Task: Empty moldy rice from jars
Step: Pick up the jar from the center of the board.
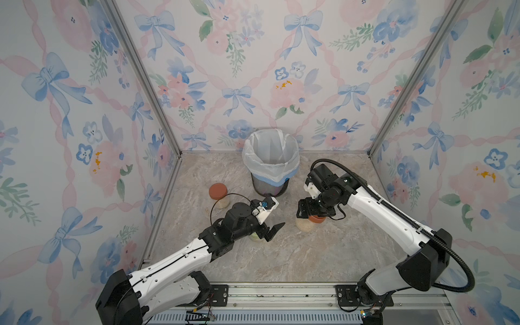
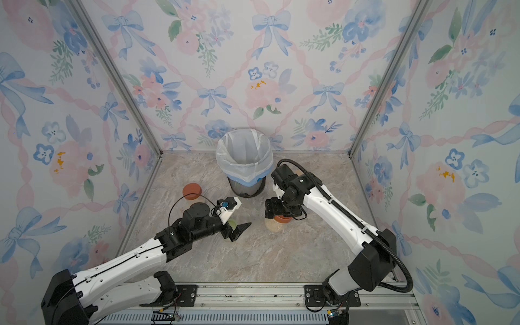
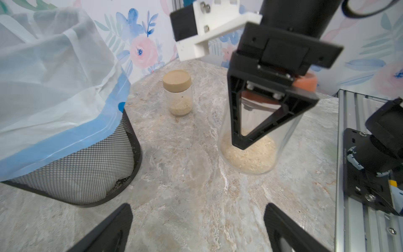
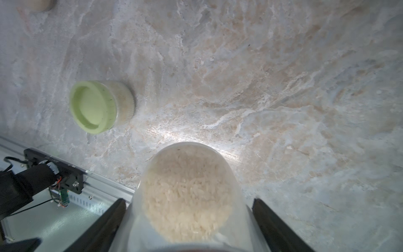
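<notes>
My right gripper [image 4: 189,203] clamps the clear glass, rust-red-lidded jar [image 1: 305,225] of pale moldy rice [image 3: 250,157] upright at the desk's [image 1: 281,261] middle, steadying it. My left gripper [image 3: 197,209] hangs wide open facing it, likely to share the uncapping.

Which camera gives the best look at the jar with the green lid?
The right wrist view: the green-lidded jar shows clearly, nothing covering it. In both top views the left arm hides most of it. The left wrist view misses it.
</notes>
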